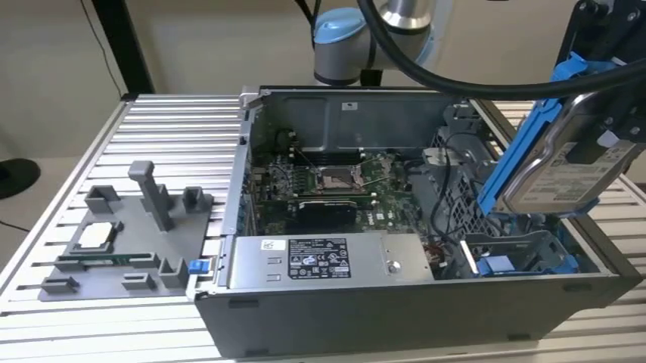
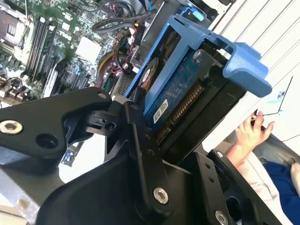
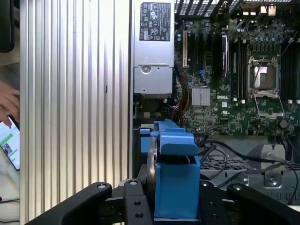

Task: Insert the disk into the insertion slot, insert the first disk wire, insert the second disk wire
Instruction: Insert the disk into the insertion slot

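Observation:
The disk [image 1: 565,170], a silver drive with a white label in a bright blue bracket, hangs tilted above the case's front corner on the exterior view's right. My gripper [image 1: 597,140] is shut on it. Both wrist views show the black fingers [image 2: 136,126] clamped on either side of the disk [image 2: 174,91] and its blue bracket [image 3: 176,176]. Below the disk lies the insertion slot [image 1: 525,243], a grey bay with blue rails, with nothing in it. Black cables [image 3: 225,150] lie loose over the perforated cage; I cannot tell which are the disk wires.
The open computer case rests on a ribbed metal table [image 1: 172,128]. Inside are the grey power-supply box [image 1: 323,261] and the motherboard [image 1: 323,181]. A grey parts fixture [image 1: 121,242] stands at the exterior view's left. A person's hand [image 2: 248,133] is beside the table.

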Tool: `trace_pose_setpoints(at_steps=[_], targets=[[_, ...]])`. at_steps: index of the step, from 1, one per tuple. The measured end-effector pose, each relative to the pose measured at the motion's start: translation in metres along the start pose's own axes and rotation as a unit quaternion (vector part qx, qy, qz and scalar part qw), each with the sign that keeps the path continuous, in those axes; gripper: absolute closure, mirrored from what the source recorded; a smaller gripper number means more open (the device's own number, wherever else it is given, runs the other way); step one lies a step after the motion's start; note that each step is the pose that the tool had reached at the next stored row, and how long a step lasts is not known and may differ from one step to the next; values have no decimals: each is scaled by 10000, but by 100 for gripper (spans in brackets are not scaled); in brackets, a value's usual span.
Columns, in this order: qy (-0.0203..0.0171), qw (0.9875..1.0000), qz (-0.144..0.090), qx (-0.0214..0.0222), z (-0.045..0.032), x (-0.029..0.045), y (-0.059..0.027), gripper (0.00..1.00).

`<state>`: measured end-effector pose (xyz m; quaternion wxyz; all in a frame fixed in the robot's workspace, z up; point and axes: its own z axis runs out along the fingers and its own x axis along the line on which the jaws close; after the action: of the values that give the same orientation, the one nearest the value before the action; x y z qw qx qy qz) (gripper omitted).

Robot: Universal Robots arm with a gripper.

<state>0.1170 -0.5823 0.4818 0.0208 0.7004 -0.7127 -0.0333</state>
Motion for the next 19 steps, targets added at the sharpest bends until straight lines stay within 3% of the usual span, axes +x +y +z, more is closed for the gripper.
trace_pose_setpoints(at_steps=[19], targets=[[2, 10000, 0, 0, 71, 29, -15, 100]])
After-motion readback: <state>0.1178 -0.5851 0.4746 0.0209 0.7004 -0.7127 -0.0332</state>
